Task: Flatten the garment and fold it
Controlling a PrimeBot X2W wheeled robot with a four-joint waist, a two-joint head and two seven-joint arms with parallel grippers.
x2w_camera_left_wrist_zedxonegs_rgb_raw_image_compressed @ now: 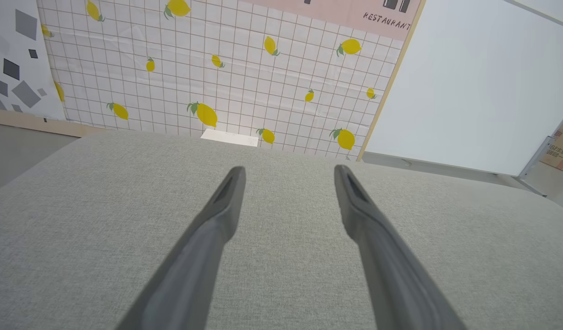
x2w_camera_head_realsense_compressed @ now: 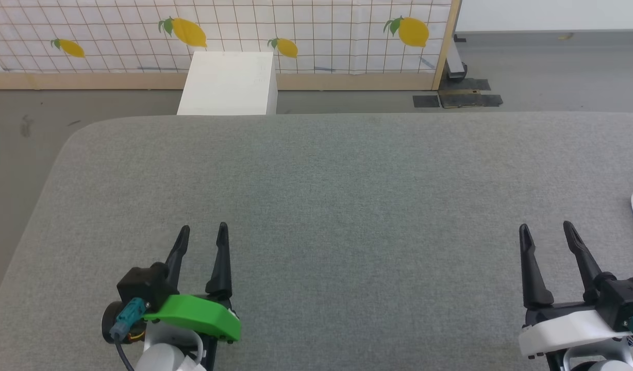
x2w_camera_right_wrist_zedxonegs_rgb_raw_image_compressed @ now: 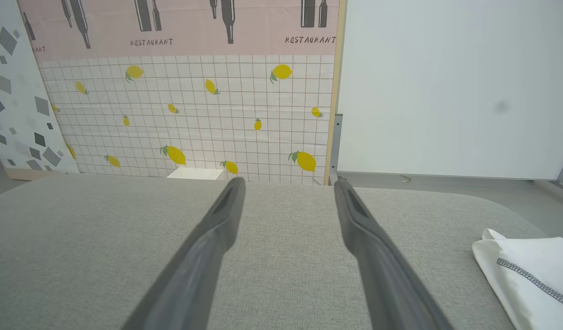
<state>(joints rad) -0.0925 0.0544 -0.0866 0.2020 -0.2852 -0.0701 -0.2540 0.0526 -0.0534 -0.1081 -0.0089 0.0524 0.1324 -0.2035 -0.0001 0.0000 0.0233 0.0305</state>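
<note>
Both gape empty — left pincer (x2w_camera_head_realsense_compressed: 203,228), right pincer (x2w_camera_head_realsense_compressed: 546,226) near the garment (x2w_camera_right_wrist_zedxonegs_rgb_raw_image_compressed: 533,270) — white box (x2w_camera_head_realsense_compressed: 229,82) beyond cushion (x2w_camera_head_realsense_compressed: 316,180).

White garment (x2w_camera_right_wrist_zedxonegs_rgb_raw_image_compressed: 529,270) lies gathered at the right edge of the grey padded desk (x2w_camera_right_wrist_zedxonegs_rgb_raw_image_compressed: 281,256), partly cut off, with grey speckled stitching crossing its top layer.

Two grippers from where I stand: the left gripper (x2w_camera_head_realsense_compressed: 202,233) and the right gripper (x2w_camera_head_realsense_compressed: 547,231), each with two dark fingers (x2w_camera_head_realsense_compressed: 222,257) spread apart, four in all. One grey fabric worktop (x2w_camera_head_realsense_compressed: 347,180) lies under both. One white garment (x2w_camera_right_wrist_zedxonegs_rgb_raw_image_compressed: 529,270) sits just to the outer side of the right gripper, with one speckled stitch line (x2w_camera_right_wrist_zedxonegs_rgb_raw_image_compressed: 533,282) showing. One white box (x2w_camera_head_realsense_compressed: 229,82) stands ahead of the left gripper. On the one gridded wall panel (x2w_camera_head_realsense_compressed: 321,31) ahead of the grippers are four whole lemons (x2w_camera_head_realsense_compressed: 190,32), perhaps a fifth cut off at the edge.
</note>
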